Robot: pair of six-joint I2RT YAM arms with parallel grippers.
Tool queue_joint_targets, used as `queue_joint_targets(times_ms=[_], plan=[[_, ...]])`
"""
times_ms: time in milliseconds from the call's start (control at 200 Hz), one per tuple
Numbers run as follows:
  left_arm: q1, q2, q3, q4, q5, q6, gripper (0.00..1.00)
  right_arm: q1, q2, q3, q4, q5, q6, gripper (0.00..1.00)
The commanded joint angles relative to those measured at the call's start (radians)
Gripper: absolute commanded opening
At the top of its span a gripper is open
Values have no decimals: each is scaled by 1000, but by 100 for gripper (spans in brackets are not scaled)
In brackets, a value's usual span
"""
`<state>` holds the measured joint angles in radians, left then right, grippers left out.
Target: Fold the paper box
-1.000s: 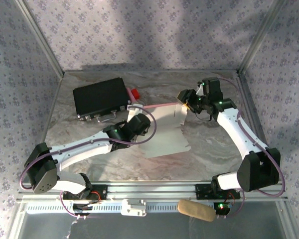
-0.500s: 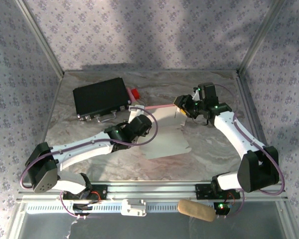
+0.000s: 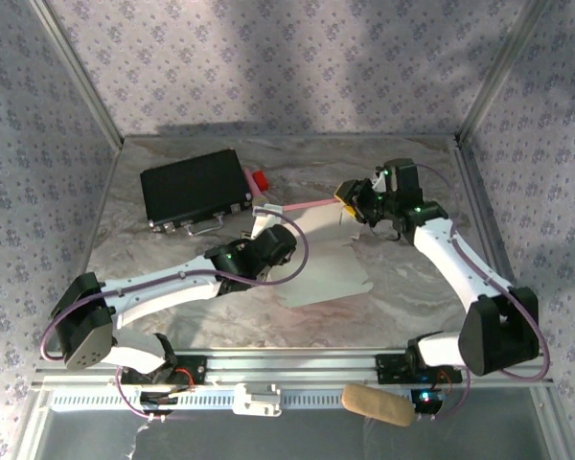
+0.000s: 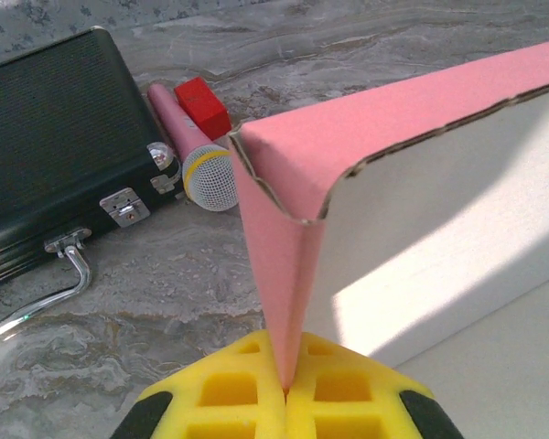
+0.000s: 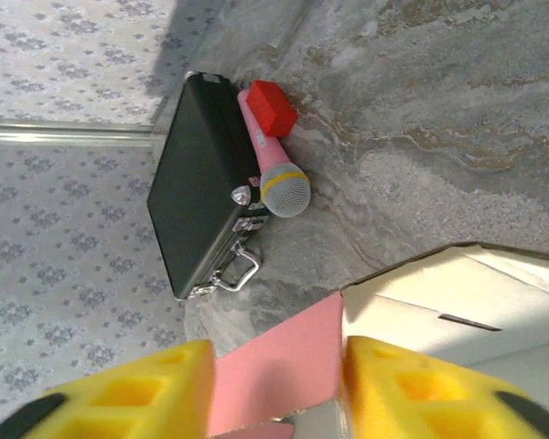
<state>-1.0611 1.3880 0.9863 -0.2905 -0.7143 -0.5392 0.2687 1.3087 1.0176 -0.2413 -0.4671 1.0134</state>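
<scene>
Your thin pink cardboard paper box (image 3: pixel 318 257) sits mid-bench between the two arms. Its whitish inner side lies flat and faces up, and a pink wall is raised along the far edge. In the left wrist view this wall bends round a corner into a narrow pink flap, with the corrugated edge showing along the fold.

Your left pincer (image 4: pixel 286 384) is clenched on the lower edge of that flap, with the yellow pads pressed together around the cardboard. Your right pincer (image 5: pixel 274 389) is at the other end of the raised wall. Its yellow pads stand apart with a pink panel between them. You cannot tell from these views whether the pads press on the panel.

Left of the box, toward the far left corner, lies the black rectangular case (image 3: pixel 195 190) with metal latches and a wire handle. Any marking on it is too small to read. Against the case's right side rests a pink microphone (image 4: pixel 204 172) with a silver mesh head and a yellow ring. A small red block (image 4: pixel 201 105) lies just beside its handle. All of these rest on the grey marbled bench (image 3: pixel 422 278).
</scene>
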Motion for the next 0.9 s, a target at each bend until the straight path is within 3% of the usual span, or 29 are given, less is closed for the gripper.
queue_joint_targets(times_ms=[0,185,300,445,899], plan=[[-11,-32,-4,14,-22,25,0,-28,-129,-62,10,23,-16,51],[-11,-37,-22,62,-18,73,0,-147,-375,-342,105,34,-27,56],[2,-20,-4,75,8,103,0,-113,-444,-458,115,69,-65,54],[18,-18,10,94,45,115,0,-21,-434,-515,96,163,-104,50],[20,-23,39,86,85,117,0,0,-221,-524,228,167,-114,48]])
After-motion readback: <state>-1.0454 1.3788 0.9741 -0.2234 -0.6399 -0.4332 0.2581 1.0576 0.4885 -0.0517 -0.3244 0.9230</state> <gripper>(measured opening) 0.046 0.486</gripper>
